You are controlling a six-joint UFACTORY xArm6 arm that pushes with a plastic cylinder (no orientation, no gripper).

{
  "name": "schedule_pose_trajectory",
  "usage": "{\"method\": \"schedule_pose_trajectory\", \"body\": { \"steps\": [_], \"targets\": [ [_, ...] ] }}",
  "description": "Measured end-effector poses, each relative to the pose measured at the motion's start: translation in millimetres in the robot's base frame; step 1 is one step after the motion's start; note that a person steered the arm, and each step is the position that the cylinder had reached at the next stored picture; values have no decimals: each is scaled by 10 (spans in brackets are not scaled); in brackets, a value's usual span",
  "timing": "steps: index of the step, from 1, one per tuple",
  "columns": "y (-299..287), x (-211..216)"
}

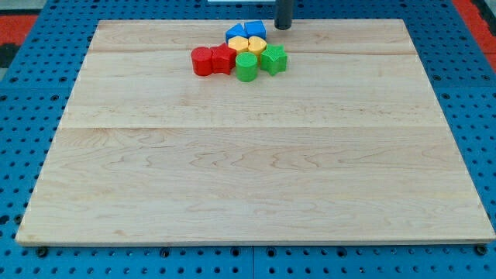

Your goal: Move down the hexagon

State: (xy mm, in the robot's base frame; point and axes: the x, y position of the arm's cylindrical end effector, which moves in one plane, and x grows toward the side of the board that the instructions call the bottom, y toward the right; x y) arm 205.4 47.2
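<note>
Several small blocks are bunched near the top middle of the wooden board [248, 170]. Two blue blocks [235, 33] [254, 29] lie at the top of the bunch. Two yellow blocks [239, 45] [256, 44] lie just below them; the left one looks many-sided, perhaps the hexagon. Two red blocks [202, 60] [223, 58] are at the left. A green round block [246, 68] and a green star [273, 59] are at the bottom right. My tip [284, 28] is at the board's top edge, just right of the right blue block and apart from it.
The board lies on a blue perforated table [31, 93]. Red patches of floor show at the view's top corners [15, 23].
</note>
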Motion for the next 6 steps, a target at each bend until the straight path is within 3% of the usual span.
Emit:
{"method": "schedule_pose_trajectory", "body": {
  "steps": [1,2,3,6],
  "targets": [
    [-620,449],
    [-1023,602],
    [-868,428],
    [-867,890]
  ]
}}
